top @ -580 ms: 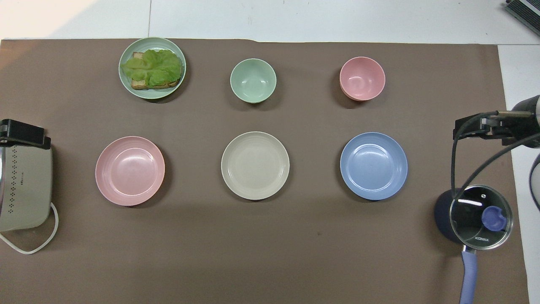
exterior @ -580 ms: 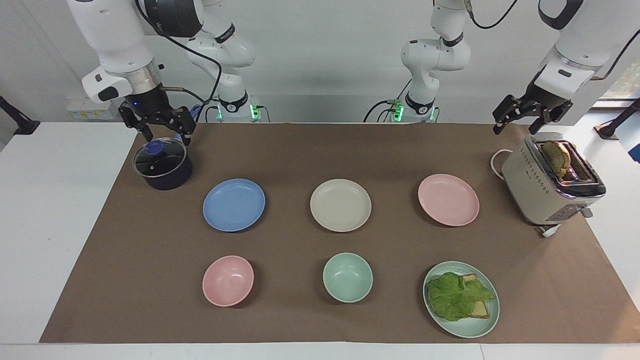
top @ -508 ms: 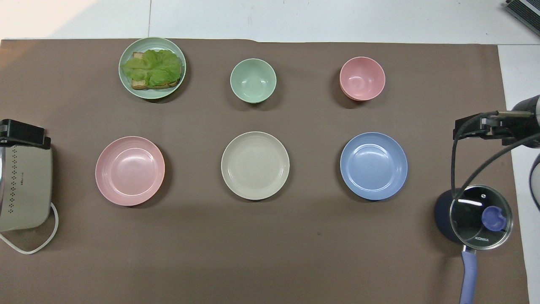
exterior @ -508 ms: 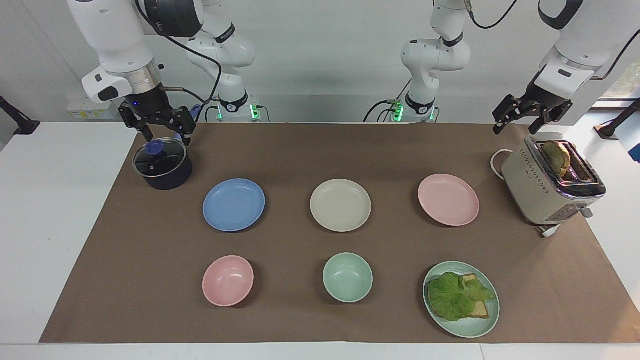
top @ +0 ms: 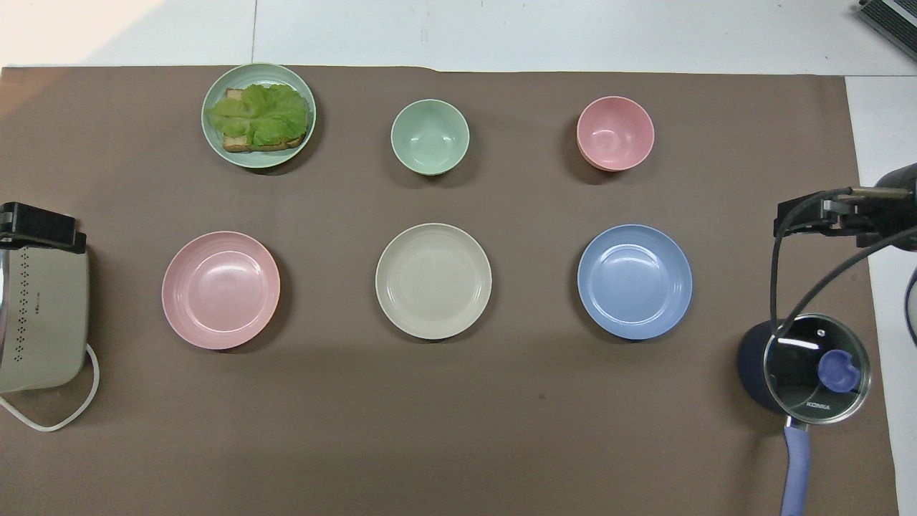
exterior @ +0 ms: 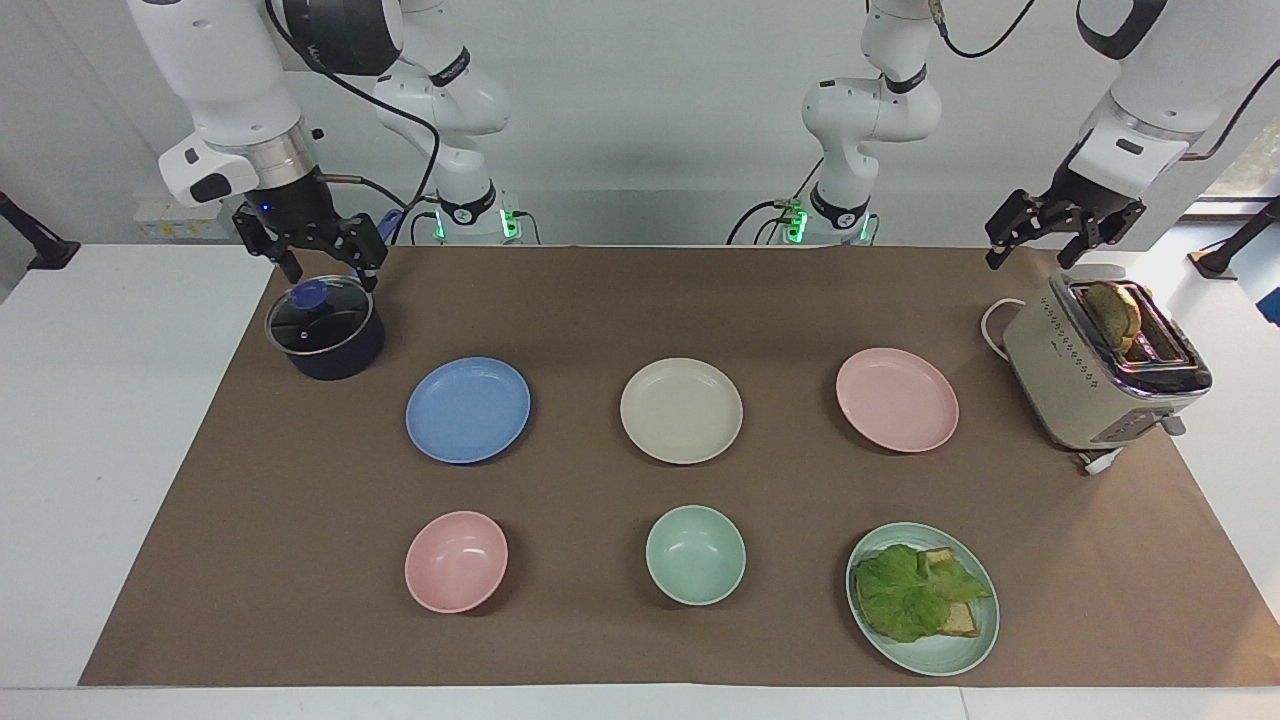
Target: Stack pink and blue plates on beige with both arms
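Observation:
Three equal plates lie in a row across the brown mat. The beige plate [exterior: 681, 410] [top: 433, 281] is in the middle. The blue plate [exterior: 467, 410] [top: 635, 282] lies toward the right arm's end, the pink plate [exterior: 897, 399] [top: 221, 289] toward the left arm's end. None touches another. My right gripper [exterior: 333, 272] [top: 809, 217] hangs open and empty over a lidded pot. Over the toaster, my left gripper [exterior: 1030, 258] [top: 39, 226] is open and empty too.
A dark pot with a glass lid [exterior: 324, 328] and a toaster holding bread [exterior: 1105, 365] stand at the mat's two ends. Farther from the robots sit a pink bowl [exterior: 455, 561], a green bowl [exterior: 695, 554] and a green plate [exterior: 945, 660] with lettuce and bread.
The right gripper has barely moved. The left gripper and all plates are where they were.

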Controlling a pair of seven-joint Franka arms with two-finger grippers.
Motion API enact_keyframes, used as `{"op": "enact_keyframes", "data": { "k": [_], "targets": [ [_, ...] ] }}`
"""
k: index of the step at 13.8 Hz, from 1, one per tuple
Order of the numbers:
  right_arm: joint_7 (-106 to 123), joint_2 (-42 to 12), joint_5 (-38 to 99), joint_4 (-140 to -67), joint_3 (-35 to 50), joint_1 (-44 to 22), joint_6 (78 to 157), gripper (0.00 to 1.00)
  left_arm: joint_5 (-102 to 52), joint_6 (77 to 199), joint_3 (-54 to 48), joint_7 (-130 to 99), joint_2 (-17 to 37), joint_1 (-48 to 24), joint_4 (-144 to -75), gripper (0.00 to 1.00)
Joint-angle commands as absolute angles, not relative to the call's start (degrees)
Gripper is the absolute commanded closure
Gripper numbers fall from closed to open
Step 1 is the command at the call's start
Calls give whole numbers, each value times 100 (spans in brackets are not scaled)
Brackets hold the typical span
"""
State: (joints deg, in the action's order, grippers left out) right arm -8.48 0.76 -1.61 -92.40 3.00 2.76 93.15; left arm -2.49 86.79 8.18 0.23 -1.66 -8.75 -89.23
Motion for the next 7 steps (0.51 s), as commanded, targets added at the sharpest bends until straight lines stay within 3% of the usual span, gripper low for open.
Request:
{"op": "enact_keyframes", "data": {
  "k": [1, 7],
  "targets": [
    [-862, 35, -167, -9185, 334, 343, 9237, 0, -167, 8631, 844, 53, -281, -905, -9009, 0],
    [-844, -9, -158, -9158, 369, 334, 9299, 0, -167, 8631, 844, 53, -281, -914, -9009, 0]
  ]
}}
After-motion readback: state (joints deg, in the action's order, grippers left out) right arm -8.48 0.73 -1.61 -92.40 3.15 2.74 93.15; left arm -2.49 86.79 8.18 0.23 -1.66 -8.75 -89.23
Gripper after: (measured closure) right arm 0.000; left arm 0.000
